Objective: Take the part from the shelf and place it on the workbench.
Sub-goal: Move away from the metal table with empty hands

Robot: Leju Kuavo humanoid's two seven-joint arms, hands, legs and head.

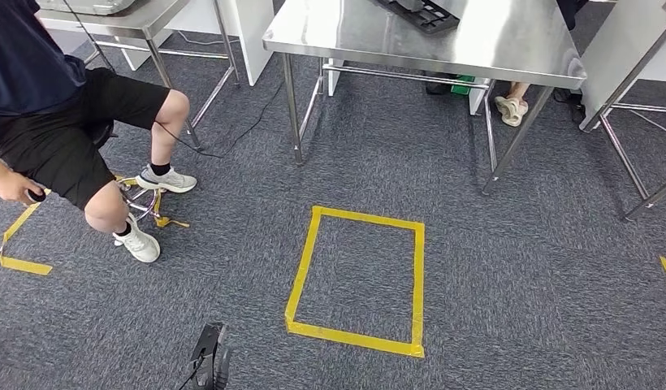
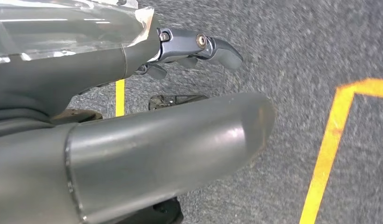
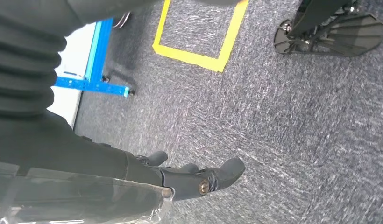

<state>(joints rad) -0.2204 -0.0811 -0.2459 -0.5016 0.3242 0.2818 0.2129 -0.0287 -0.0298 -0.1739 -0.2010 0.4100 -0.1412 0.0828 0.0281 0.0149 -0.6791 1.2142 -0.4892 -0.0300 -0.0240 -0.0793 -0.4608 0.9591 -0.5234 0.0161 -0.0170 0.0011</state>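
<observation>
Both my arms hang at my sides, and I look down at grey carpet (image 1: pixel 492 268) with a yellow tape square (image 1: pixel 358 280) in front of me. My left hand (image 2: pixel 194 49) hangs over the carpet with its fingers (image 2: pixel 224 52) stretched out and a little apart, holding nothing. My right hand (image 3: pixel 199 179) is the same: fingers (image 3: pixel 229 169) extended, apart, nothing in them.

I do not see the part or the shelf, so I cannot tell where the part is now. Ahead stands a steel table (image 1: pixel 427 41); its tabletop may be the workbench, but this is only my guess. A person (image 1: pixel 62 122) sits on a stool to my left, with feet close to my path.

The step in hand, as I judge it, is walking to the right place. To do it well I should step calmly toward the tape square and stop inside it, squarely. I should keep the arms quiet and close to the body, and pass well apart from the person's feet and the table legs (image 1: pixel 293 122). The fingers may stay loose, since there is nothing to take yet.
</observation>
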